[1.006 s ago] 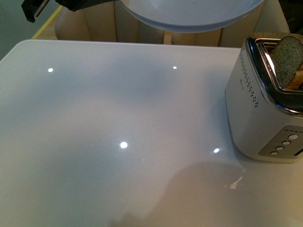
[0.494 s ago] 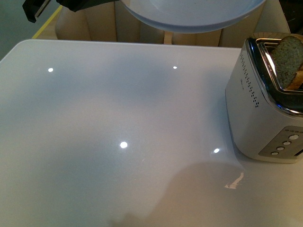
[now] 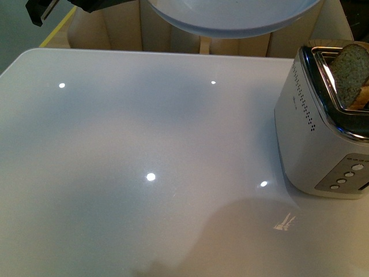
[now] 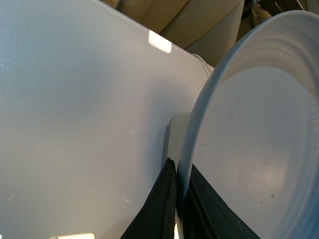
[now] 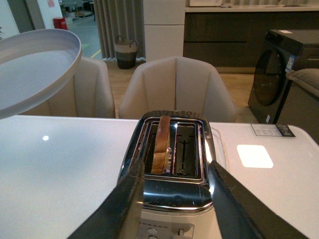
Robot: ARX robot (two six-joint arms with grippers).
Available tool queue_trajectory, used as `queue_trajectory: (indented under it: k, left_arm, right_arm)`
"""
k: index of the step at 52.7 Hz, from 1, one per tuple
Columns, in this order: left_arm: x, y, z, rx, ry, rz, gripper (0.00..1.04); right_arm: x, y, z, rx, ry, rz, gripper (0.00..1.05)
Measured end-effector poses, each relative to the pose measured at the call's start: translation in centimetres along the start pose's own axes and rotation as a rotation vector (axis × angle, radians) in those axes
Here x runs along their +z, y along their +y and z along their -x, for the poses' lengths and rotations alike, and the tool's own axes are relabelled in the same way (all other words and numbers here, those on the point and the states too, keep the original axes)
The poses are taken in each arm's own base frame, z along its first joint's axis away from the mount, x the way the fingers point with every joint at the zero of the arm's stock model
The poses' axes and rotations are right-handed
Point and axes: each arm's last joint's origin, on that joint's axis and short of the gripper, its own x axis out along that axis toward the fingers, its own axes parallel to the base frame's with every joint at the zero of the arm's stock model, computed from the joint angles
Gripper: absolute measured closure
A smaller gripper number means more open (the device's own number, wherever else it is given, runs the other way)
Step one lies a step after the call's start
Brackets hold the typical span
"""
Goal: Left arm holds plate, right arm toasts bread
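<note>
The black angular left gripper [image 4: 178, 186] is clenched on the rim of the round, shallow pale blue-grey plate [image 3: 230, 17], holding it aloft over the glossy white table [image 3: 144, 144], seemingly ready to receive toast. To the right, the speckled light-brown bread slice [image 3: 351, 72] stands in the silver toaster [image 3: 314, 138]. The right gripper [image 5: 175, 169] hovers in front of it, spread wide and grasping nothing.

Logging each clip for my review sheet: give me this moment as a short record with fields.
plate: off the table, rim clamped by left gripper
bread: upright in a toaster slot, top sticking out
right gripper: open, empty, by the toaster
toaster: on the white table, robot's right
</note>
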Motion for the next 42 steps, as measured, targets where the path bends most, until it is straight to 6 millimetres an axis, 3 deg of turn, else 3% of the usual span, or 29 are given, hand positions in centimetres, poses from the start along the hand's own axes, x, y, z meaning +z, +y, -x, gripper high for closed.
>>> queue_trajectory:
  k: [17, 42]
  left_arm:
    - [-0.01, -0.01, 0.00, -0.001, 0.000, 0.000, 1.02]
    - [0.05, -0.21, 0.16, -0.130, 0.101, 0.066, 1.02]
  right_arm:
    - [0.00, 0.00, 0.00, 0.000, 0.000, -0.001, 0.08]
    - [0.01, 0.00, 0.00, 0.000, -0.001, -0.002, 0.09]
